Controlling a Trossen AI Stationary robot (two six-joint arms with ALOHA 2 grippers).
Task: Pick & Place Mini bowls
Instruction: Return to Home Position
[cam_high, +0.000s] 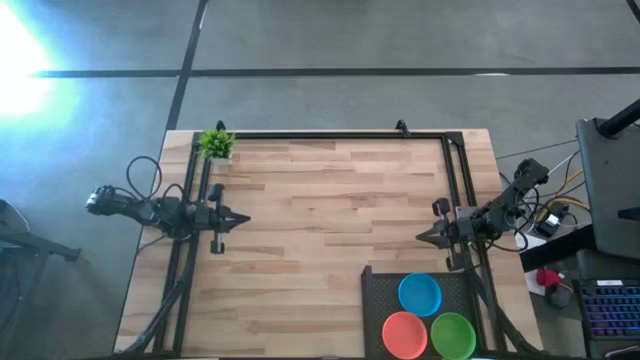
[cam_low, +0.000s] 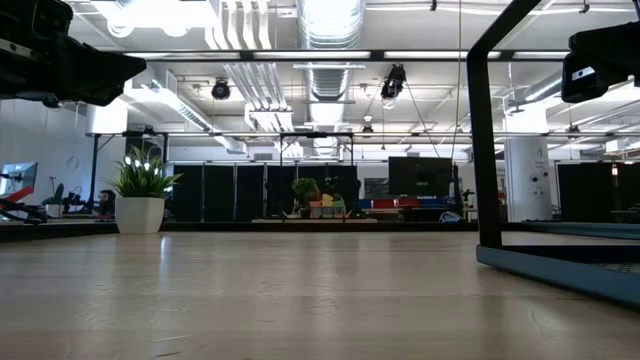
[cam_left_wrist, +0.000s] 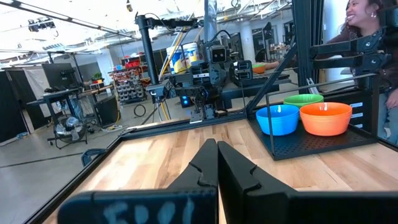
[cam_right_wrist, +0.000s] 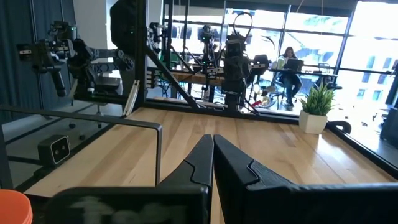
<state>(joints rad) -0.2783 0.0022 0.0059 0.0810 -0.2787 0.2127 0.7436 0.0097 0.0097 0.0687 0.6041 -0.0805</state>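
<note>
Left hand (cam_left_wrist: 217, 149): nearest in its own wrist view. The fingers are pressed together and hold nothing. It hangs over the counter's left edge and points inward.
Right hand (cam_right_wrist: 212, 142): fingers likewise closed and empty. It sits over the right edge, facing the left hand across the boards, just beside the shelf's far side.
Mini bowls: blue (cam_high: 420, 293), orange (cam_high: 404, 333) and green (cam_high: 453, 334) sit close together on the shelf, one spot per colour. From above each colour shows as a single round, so how many are nested in each cannot be counted.
Shelf (cam_high: 380, 285): a black mesh tray in a dark frame, at the counter's corner on the right arm's side, along the edge opposite the potted plant (cam_high: 216, 144).
Counter (cam_high: 330, 200): the high view shows no bowl lying on the bare wood.
Done, as judged: the sorting looks finished, with every visible bowl on the shelf with its own colour.
Left to do, as judged: no bowl work. At most the arms settle into their rest pose.
</note>
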